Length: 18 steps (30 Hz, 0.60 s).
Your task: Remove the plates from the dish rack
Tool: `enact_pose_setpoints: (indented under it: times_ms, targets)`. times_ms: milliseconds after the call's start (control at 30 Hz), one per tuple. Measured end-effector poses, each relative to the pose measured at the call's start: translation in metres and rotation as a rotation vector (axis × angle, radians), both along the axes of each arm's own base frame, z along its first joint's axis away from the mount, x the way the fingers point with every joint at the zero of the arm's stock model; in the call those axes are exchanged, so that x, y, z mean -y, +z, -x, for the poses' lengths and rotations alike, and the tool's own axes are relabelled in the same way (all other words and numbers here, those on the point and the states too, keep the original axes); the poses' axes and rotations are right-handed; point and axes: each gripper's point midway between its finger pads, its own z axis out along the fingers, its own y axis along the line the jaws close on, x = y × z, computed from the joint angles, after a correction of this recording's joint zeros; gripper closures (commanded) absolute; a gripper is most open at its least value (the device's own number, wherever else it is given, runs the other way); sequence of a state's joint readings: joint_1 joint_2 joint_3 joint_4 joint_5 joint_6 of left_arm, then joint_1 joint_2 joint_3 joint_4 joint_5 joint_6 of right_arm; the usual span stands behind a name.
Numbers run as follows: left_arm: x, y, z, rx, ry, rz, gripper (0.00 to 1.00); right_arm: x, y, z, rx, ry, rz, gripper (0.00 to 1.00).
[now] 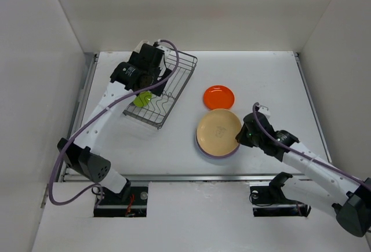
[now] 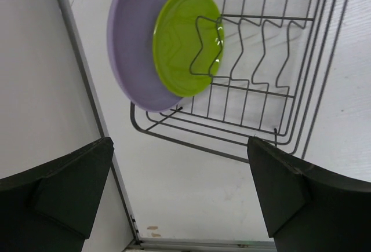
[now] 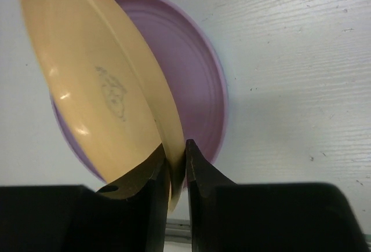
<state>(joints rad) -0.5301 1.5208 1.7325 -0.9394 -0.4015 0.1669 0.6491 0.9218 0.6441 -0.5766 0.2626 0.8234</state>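
Observation:
The dark wire dish rack (image 1: pixel 179 90) stands at the back left. In the left wrist view the rack (image 2: pixel 191 143) holds a larger bluish-lavender plate (image 2: pixel 130 37) and a smaller lime-green plate (image 2: pixel 185 40), both on edge. The lime-green plate (image 1: pixel 142 97) also shows from above. My left gripper (image 2: pixel 182 194) is open and empty above the rack (image 1: pixel 145 84). My right gripper (image 3: pixel 185 150) is shut on the rim of the cream-yellow plate (image 3: pixel 98 72), tilted over a lavender plate (image 3: pixel 197 66) lying flat. From above, the cream-yellow plate (image 1: pixel 218 130) covers most of it. An orange plate (image 1: pixel 218 96) lies beside them.
White walls close in the table on the left, back and right. A metal edge strip (image 2: pixel 98 119) runs along the table's left side next to the rack. The table's front edge (image 1: pixel 191 176) lies just below the stacked plates.

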Motion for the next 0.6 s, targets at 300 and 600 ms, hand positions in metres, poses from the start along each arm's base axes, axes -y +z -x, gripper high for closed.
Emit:
enact_pose_setpoints:
  times_ms: [300, 600]
  targets:
    - [-0.034, -0.003, 0.008, 0.033, 0.071, -0.009, 0.00, 0.002, -0.014, -0.002, -0.043, -0.038, 0.028, 0.12]
    - [-0.050, -0.010, 0.014, 0.039, 0.104, -0.008, 0.00, 0.002, -0.029, -0.003, -0.096, -0.043, 0.067, 0.11]
